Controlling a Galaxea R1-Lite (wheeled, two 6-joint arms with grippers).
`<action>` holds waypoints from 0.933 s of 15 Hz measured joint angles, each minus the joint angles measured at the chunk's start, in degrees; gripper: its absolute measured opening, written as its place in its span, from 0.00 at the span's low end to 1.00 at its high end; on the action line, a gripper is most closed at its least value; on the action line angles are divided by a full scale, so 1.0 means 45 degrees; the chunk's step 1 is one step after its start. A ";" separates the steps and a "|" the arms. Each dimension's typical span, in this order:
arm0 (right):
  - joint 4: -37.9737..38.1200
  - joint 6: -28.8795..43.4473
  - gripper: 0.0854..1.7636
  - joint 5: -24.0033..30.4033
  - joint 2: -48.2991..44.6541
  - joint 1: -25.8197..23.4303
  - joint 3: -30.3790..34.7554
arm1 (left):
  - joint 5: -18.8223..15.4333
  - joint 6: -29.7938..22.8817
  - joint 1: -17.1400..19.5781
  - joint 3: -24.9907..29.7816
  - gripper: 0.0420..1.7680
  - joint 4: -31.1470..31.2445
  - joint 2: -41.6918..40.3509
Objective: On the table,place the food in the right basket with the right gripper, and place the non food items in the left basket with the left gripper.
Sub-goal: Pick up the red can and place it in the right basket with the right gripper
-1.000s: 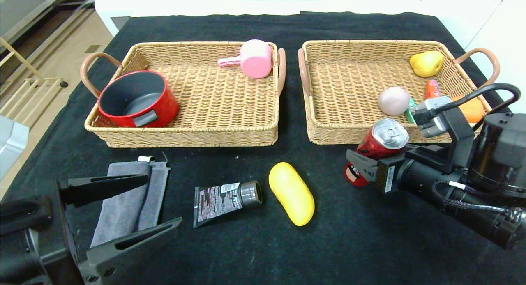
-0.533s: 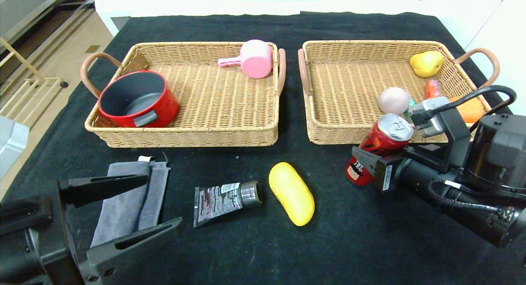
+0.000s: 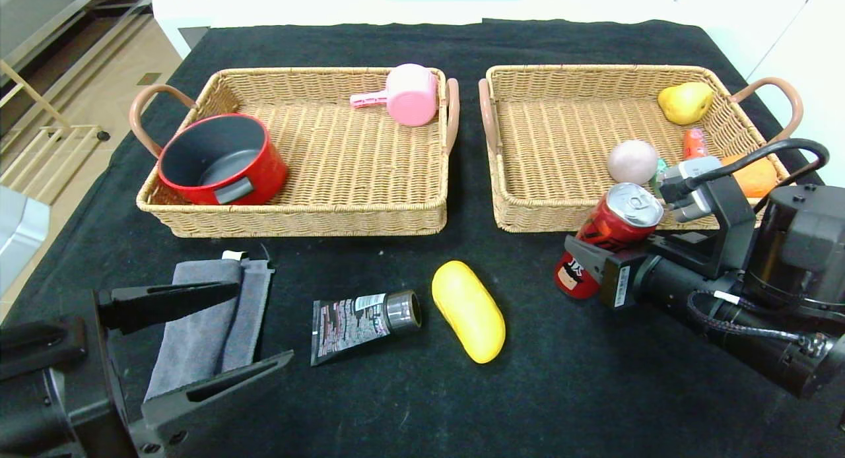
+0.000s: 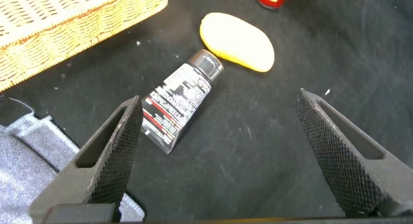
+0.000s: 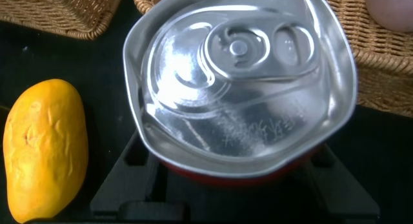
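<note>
My right gripper clamps the red aluminium drink can, tilted, on the black-clothed table just in front of the tan wicker right basket. At seven o'clock, my left gripper hangs spread wide over the folded grey cloth towel, the black printed squeeze tube and smooth yellow oblong piece lying nearby.
</note>
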 joint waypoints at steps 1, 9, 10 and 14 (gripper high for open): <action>0.0000 0.0000 0.56 0.0000 0.0005 0.0000 0.0000 | 0.0000 0.0005 0.0000 0.0000 0.97 0.0000 0.0005; 0.0466 -0.0008 0.55 0.0065 -0.0859 0.0228 0.0114 | 0.0000 0.0019 -0.0019 0.0049 0.97 0.0008 0.0049; 0.0734 -0.0062 0.55 0.0024 -0.1084 0.0312 0.0133 | 0.0000 0.0024 -0.0019 0.0057 0.97 0.0005 0.0062; 0.1373 -0.0195 0.55 -0.0068 -0.1937 0.0593 0.0024 | 0.0000 0.0024 -0.0019 0.0068 0.97 -0.0011 0.0122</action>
